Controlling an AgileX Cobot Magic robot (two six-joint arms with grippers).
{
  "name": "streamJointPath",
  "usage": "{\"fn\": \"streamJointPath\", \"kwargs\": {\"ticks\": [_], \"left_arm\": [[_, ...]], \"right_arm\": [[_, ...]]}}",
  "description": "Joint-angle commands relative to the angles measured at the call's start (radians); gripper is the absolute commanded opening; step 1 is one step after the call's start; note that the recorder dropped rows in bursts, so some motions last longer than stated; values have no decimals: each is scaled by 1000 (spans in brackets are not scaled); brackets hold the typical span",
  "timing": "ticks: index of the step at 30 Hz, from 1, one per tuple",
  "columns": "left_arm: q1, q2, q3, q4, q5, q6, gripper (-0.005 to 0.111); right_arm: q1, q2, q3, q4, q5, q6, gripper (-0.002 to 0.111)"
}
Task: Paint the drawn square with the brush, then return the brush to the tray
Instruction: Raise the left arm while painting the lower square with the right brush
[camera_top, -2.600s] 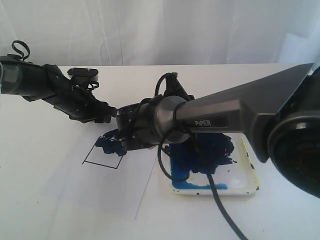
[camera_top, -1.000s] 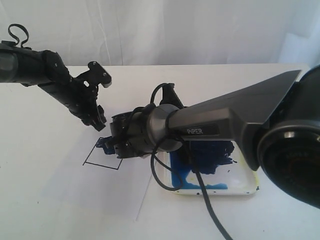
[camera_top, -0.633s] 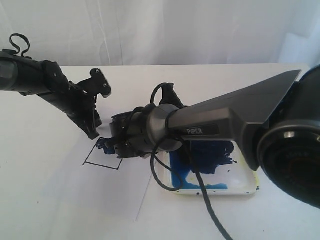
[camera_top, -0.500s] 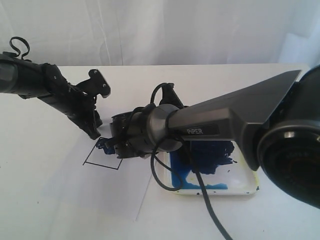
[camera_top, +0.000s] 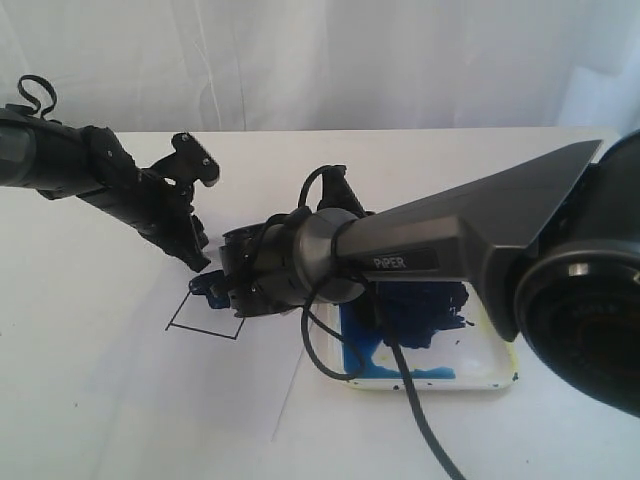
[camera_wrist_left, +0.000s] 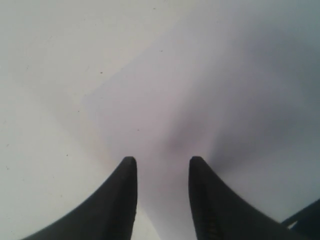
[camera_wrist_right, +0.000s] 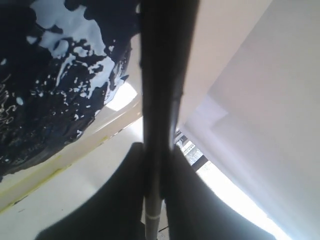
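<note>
The drawn square (camera_top: 203, 318) lies on a white paper sheet (camera_top: 230, 380), with dark blue paint blotched in its far left corner. My right gripper (camera_top: 228, 290) hangs above the tray, shut on the brush (camera_wrist_right: 160, 95), a thin black stick running between the fingers (camera_wrist_right: 185, 200); the brush tip is hidden behind the gripper in the exterior view. The tray (camera_top: 480, 378), white with a big dark blue blotch, sits to the right of the sheet. My left gripper (camera_top: 203, 215) stands open just beyond the square, over bare paper (camera_wrist_left: 165, 100), nothing between its fingers (camera_wrist_left: 125, 200).
The right arm's long grey link (camera_top: 480, 225) and its black cable (camera_top: 420, 400) cross above the tray. A white curtain (camera_top: 320, 60) closes off the back of the white table (camera_top: 80, 330). The tray's yellow-stained rim (camera_wrist_right: 75, 145) shows in the right wrist view.
The left gripper dipped toward the square's far edge, narrowed its jaws a little, then shifted slightly right. The right arm and brush have stayed put over the last second.
</note>
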Motion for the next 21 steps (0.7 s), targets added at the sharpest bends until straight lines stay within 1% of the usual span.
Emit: {"fn": "streamJointPath", "kwargs": {"ticks": [1,7,9,17,21], "left_arm": [[3,0,5,-21,6,-96,40],[3,0,5,-21,38,-181,40],[3,0,5,-21,38,-181,40],[3,0,5,-21,52,-187,40],[3,0,5,-21,64,-187,40]], "right_arm": [[0,-1,2,-13,37,0,0],[-3,19,2,-35,29,-31,0],[-3,33,2,-74,29,-13,0],[-3,51,2,-105,19,-9,0],[-3,56,0,-111,14,44,0]]}}
